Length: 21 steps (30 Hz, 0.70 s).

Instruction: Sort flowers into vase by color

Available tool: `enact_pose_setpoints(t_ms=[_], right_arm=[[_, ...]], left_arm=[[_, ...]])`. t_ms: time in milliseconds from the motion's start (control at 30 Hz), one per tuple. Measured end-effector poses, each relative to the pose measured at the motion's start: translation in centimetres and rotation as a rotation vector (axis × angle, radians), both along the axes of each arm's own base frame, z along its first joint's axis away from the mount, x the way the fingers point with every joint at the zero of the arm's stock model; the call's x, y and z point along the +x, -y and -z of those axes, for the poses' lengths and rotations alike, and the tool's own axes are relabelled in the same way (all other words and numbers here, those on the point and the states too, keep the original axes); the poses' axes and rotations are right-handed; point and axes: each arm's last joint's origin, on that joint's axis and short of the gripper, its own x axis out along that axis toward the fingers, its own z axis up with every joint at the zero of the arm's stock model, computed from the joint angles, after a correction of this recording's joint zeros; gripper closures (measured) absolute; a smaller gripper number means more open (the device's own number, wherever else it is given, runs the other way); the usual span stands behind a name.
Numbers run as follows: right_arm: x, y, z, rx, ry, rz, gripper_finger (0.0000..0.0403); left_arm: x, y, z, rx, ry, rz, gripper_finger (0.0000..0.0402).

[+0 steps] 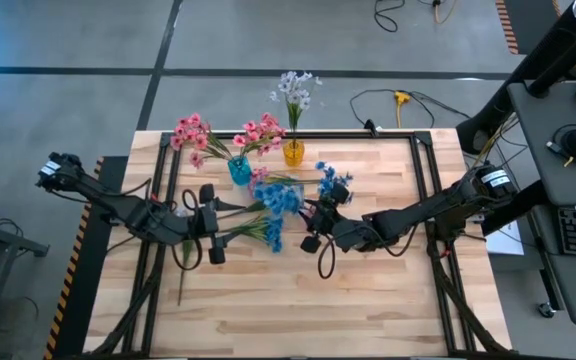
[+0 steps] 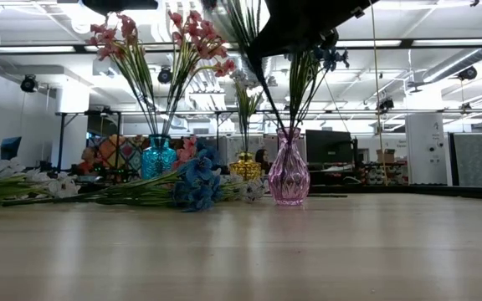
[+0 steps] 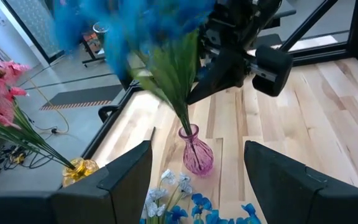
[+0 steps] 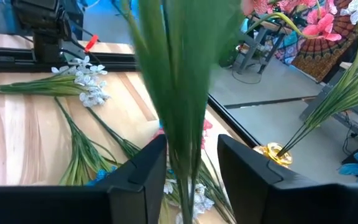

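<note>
Three Vases, Some Flowers Still Out

Pink flowers [image 1: 223, 138] stood in the teal vase [image 1: 239, 170]. Right gripper [image 1: 315, 222] opened around blue flowers [image 1: 332, 184] in the pink vase [image 2: 289, 177]. Left gripper [image 1: 211, 222] hung released nearby. More loose flowers [image 1: 263, 215] lay left, unsorted.

Wood table [image 1: 368, 290] — vases [image 1: 239, 170], loose flowers [image 1: 273, 205]

Even, bright overhead light, soft shadows on the pale wooden table [image 1: 368, 290]. Ceiling strip lights [image 2: 442, 42] glare in the low view. The green stems [image 4: 179, 81] between the right gripper's fingers [image 4: 138, 180] are motion-blurred, as are the bright blue blooms [image 3: 129, 25] ahead of the left gripper.
</note>
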Motion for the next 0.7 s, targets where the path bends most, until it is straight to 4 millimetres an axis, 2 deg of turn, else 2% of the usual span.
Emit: enact_pose_setpoints(t_ms=[333, 700], right_arm=[[0.2, -0.1, -0.5, 0.009, 0.018, -0.001, 0.022], [0.2, -1.9, -2.6, 0.06, -0.03, -0.018, 0.0191]], left_arm=[[0.7, 0.4, 0.7, 0.014, -0.026, -0.001, 0.0164], [1.0, 0.5, 0.8, 0.031, -0.024, 0.003, 0.0164]])
